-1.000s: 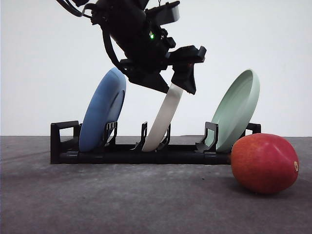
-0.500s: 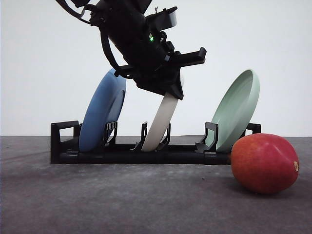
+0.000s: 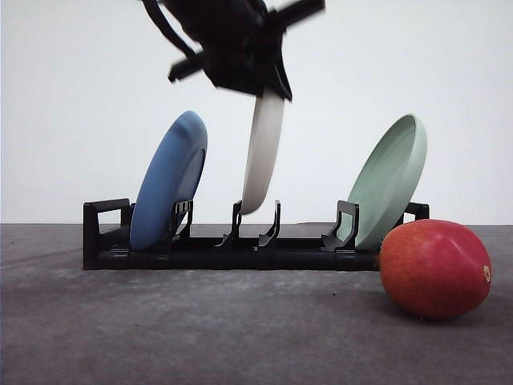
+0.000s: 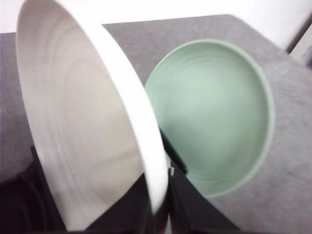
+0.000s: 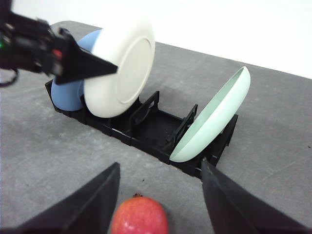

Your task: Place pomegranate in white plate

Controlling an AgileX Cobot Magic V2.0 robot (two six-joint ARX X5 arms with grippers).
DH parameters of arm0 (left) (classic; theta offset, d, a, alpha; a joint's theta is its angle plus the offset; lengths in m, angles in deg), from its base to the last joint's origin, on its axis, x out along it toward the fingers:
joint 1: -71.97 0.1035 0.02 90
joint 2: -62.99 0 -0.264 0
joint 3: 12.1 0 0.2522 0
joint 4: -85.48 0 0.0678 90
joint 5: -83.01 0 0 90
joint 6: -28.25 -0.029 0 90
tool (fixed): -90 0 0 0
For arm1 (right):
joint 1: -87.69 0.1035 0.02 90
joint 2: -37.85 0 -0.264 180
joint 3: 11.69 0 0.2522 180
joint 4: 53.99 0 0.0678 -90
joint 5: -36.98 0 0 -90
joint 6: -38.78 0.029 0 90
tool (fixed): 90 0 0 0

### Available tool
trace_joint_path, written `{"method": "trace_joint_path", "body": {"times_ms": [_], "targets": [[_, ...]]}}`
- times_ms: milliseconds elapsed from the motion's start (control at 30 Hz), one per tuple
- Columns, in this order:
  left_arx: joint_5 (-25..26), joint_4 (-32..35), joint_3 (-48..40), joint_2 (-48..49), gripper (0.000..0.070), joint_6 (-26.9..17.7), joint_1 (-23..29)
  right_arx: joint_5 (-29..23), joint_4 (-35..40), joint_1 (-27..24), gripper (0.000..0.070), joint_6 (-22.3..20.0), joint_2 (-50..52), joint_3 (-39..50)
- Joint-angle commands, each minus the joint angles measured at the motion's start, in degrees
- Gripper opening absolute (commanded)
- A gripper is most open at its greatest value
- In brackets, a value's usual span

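Nearest the camera in the front view, the pomegranate [image 3: 434,269] rests on the grey table [image 3: 200,329] at the right, long axis roughly level, its small calyx nub facing right. It sits just before the right end of the black rack [image 3: 232,241], overlapping the foot of the pale green plate [image 3: 389,180], which leans in the rack's right slot. The blue plate [image 3: 168,178] leans in the left slot; the middle slot stands free. Above that slot hangs the white plate [image 3: 263,152], nearly on edge, its lower rim clear of the rack, its upper rim clamped by the left gripper [image 3: 258,76]. The right gripper [image 5: 161,195] hovers with jaws spread wide, the pomegranate [image 5: 139,215] well below the two fingers [image 5: 85,207] and not touched; the plates lie well beyond it.
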State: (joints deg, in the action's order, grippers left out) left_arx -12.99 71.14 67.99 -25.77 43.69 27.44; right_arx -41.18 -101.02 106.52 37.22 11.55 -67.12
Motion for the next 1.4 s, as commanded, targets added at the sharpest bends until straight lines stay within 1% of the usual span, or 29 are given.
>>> {"method": "trace_joint_path", "body": {"times_ms": [0, 100, 167, 267, 400, 500, 533, 600, 733, 933, 1000, 1033, 1100, 1200, 1267, 1367], "targets": [[1.1, -0.7, 1.5, 1.3, 0.0011, 1.6, -0.6, 0.0, 0.7, 0.3, 0.0337, -0.3, -0.2, -0.9], [5.3, -4.0, 1.5, 4.2, 0.001, 3.4, -0.6, 0.0, 0.7, 0.3, 0.0337, -0.4, -0.2, -0.9], [8.2, -6.7, 1.5, 6.2, 0.001, 3.7, -0.7, 0.0, 0.7, 0.3, 0.0337, -0.4, -0.2, -0.9], [11.0, -11.3, 1.5, 9.2, 0.001, 3.6, -1.2, 0.0, 0.8, 0.3, 0.0337, -0.3, -0.2, -0.9], [11.6, -17.6, 1.4, 12.8, 0.001, 2.0, -2.2, 0.0, 0.8, 0.3, 0.0337, -0.3, -0.2, -0.9], [11.5, -19.2, 0.9, 15.4, 0.001, 1.5, -3.3, 0.0, 0.8, 0.3, 0.0337, 0.1, -0.2, -0.9], [11.4, -18.4, 0.1, 16.5, 0.001, 1.4, -3.8, 0.0, 0.8, 0.3, 0.0337, 0.1, -0.2, -0.9], [10.6, -14.5, -3.0, 19.1, 0.001, 0.3, -5.0, 0.0, 0.8, 0.3, 0.0337, 0.1, -0.2, -0.9], [6.8, -5.1, -12.7, 25.3, 0.001, 0.4, -7.5, -0.1, 0.7, 0.3, 0.0337, 0.1, -0.2, -0.9], [4.8, 7.1, -27.0, 33.4, 0.001, 0.7, -11.2, -0.1, 0.7, 0.3, 0.0337, 0.1, -0.2, -0.9], [3.9, 9.2, -29.9, 34.6, 0.001, 0.0, -12.4, -0.1, 0.7, 0.3, 0.0337, 0.1, -0.2, -0.9], [3.8, 9.4, -30.9, 34.9, 0.001, -1.1, -12.8, -0.1, 0.6, 0.3, 0.0337, 0.1, -0.2, -0.9], [3.8, 7.9, -31.8, 34.7, 0.001, -4.8, -13.7, -0.1, 0.6, 0.3, 0.0337, 0.1, -0.2, -0.9], [3.7, 4.7, -31.8, 33.5, 0.001, -12.8, -15.7, 0.0, 0.6, 0.3, 0.0337, 0.1, -0.2, -0.9], [2.5, 4.3, -31.8, 32.1, 0.001, -17.3, -17.1, -0.1, 0.6, 0.3, 0.0337, 0.1, -0.2, -0.9], [-0.6, 4.9, -31.8, 29.3, 0.001, -22.9, -18.7, -0.1, 0.6, 0.3, 0.0337, 0.1, -0.2, -0.9]]}}
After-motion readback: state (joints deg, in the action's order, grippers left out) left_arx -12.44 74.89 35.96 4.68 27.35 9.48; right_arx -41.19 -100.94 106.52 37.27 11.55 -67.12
